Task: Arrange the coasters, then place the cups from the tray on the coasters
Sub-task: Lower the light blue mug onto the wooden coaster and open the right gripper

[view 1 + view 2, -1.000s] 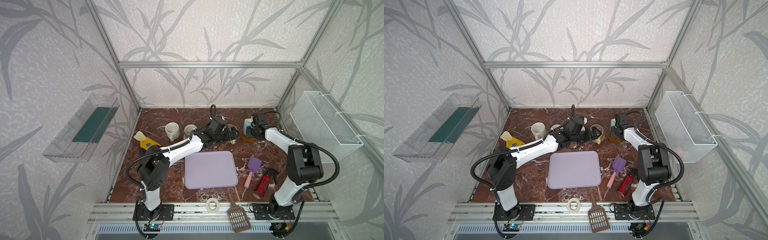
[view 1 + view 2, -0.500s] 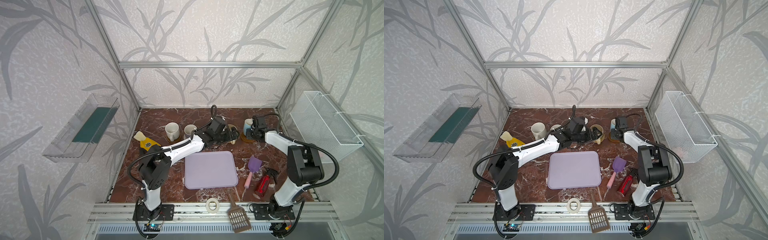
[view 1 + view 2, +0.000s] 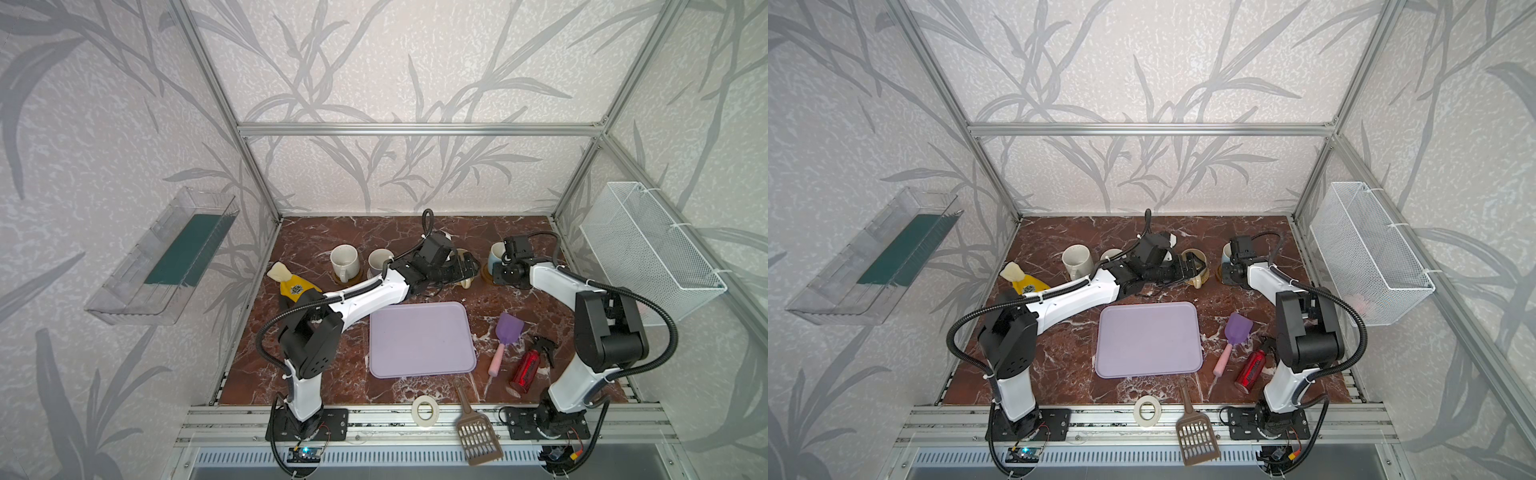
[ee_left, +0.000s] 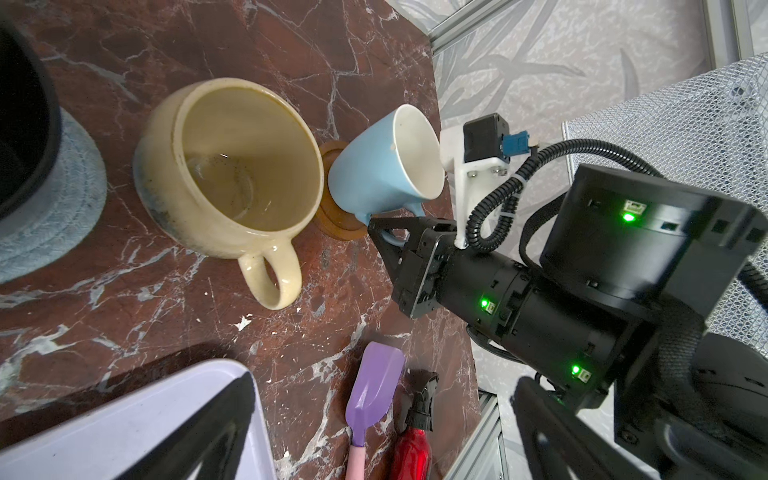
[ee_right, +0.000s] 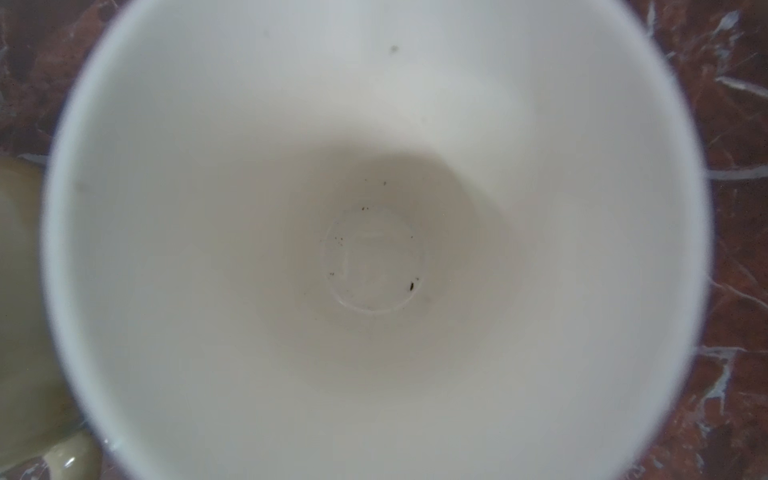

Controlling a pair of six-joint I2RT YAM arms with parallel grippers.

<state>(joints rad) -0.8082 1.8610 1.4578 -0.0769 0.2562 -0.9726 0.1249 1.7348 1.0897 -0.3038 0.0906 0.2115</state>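
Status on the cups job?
Done: tray is empty; black mug sits on the grey-blue coaster. In hand: right gripper shut on the light blue mug handle, mug on a wooden coaster. Remaining: release it; any coaster under the cream mug is hidden.

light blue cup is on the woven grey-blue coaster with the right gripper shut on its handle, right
No: the light blue cup is on a smooth brown wooden coaster, as the left wrist view shows. The right gripper is shut on its handle; the woven grey-blue coaster lies under the black cup.
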